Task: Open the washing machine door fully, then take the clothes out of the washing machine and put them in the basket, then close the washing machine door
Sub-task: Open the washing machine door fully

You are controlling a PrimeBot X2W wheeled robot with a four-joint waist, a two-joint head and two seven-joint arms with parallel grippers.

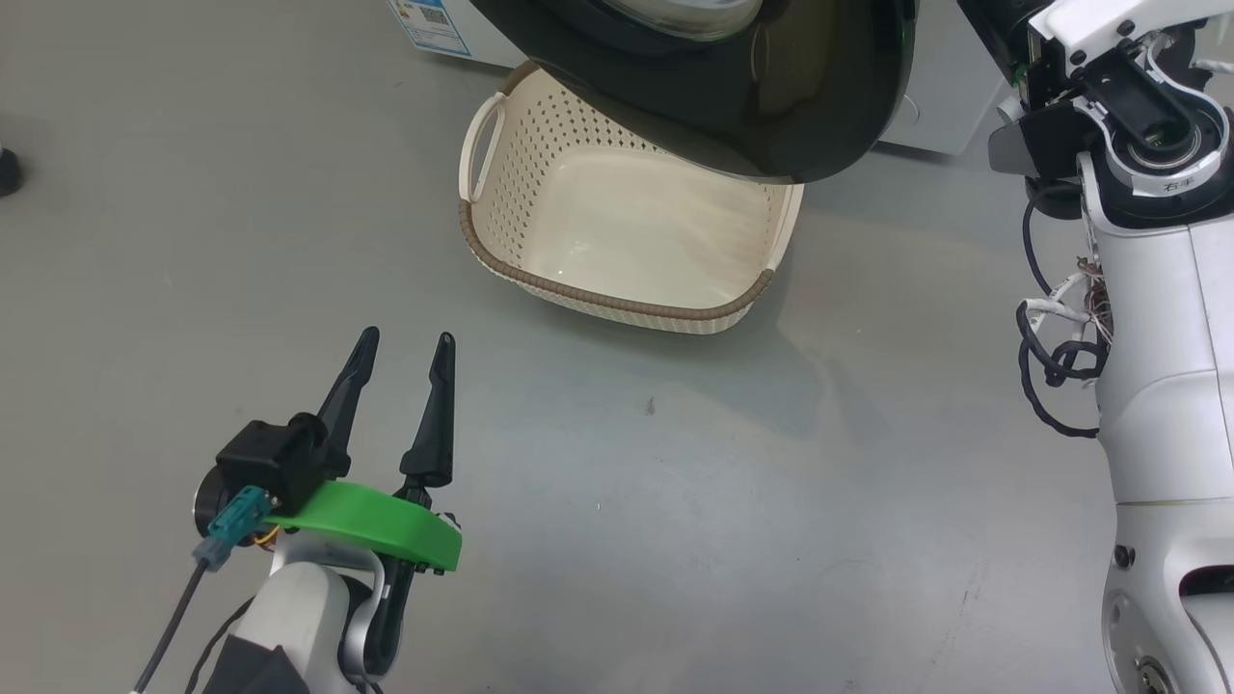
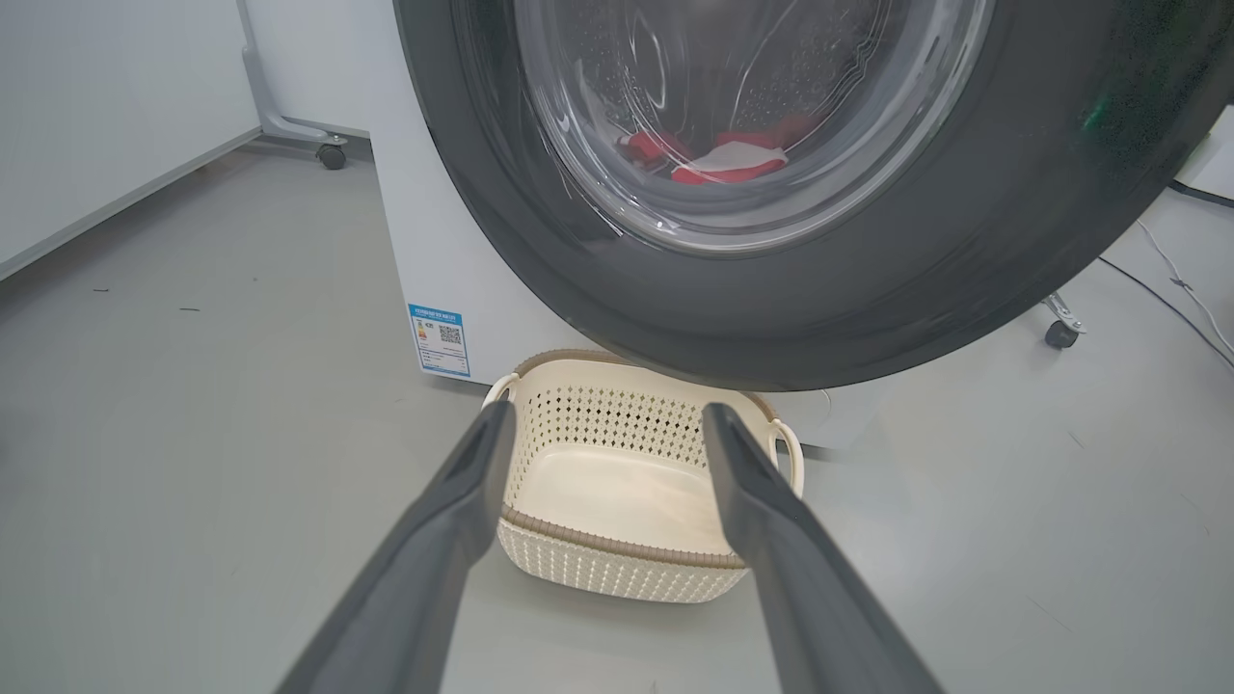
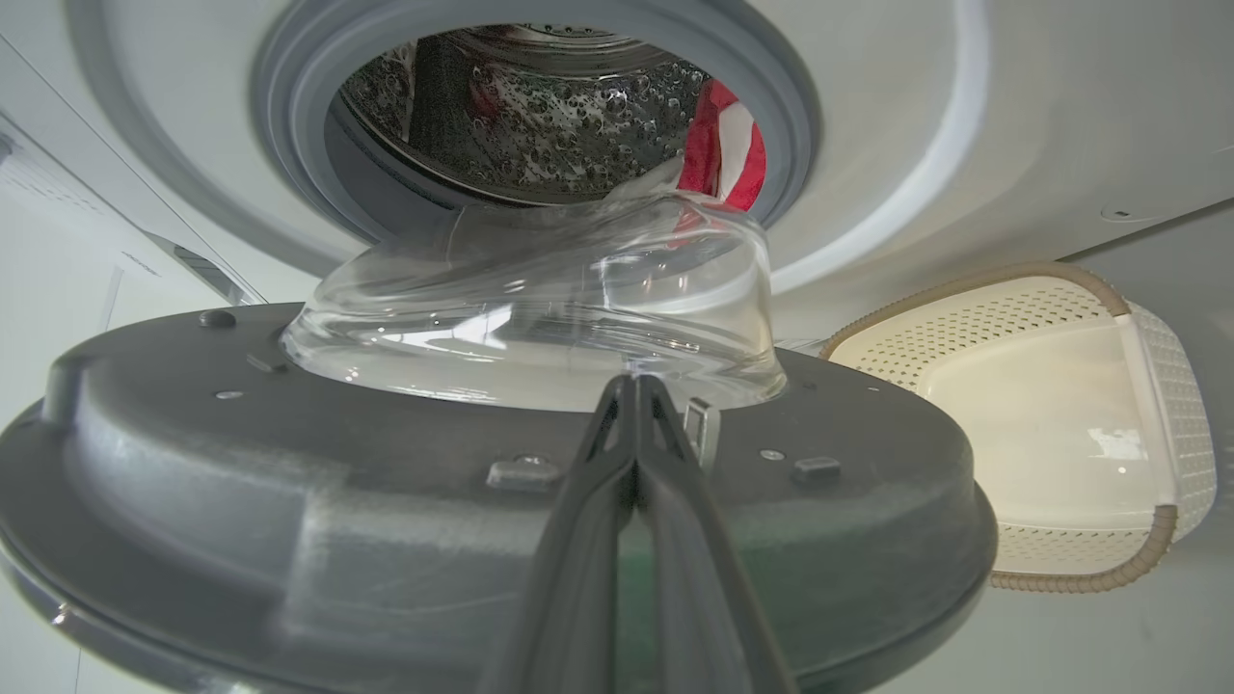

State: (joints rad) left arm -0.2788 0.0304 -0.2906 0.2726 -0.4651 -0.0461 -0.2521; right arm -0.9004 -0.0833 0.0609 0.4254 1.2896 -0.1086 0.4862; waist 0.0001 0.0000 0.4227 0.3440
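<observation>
The washing machine door (image 1: 771,106) with its glossy black rim stands swung out over the far part of the cream basket (image 1: 598,299). My left gripper (image 1: 405,342) hovers open over the floor, short of the basket (image 2: 617,551), fingers pointing at it. Red and white clothes (image 2: 723,159) show through the door glass (image 2: 771,58). My right gripper (image 3: 631,384) is shut with nothing in it, its tips over the door's grey inner face (image 3: 289,501) at the base of the glass bowl (image 3: 540,308). Beyond lie the steel drum (image 3: 521,125) and red clothes (image 3: 723,145).
The white washing machine (image 2: 424,241) carries a blue label sticker (image 2: 439,339). My right arm (image 1: 1157,386) with loose black cables rises along the right side. A caster wheel (image 2: 1060,333) and a floor cable (image 2: 1181,299) lie right of the washer. Grey floor spreads on the left.
</observation>
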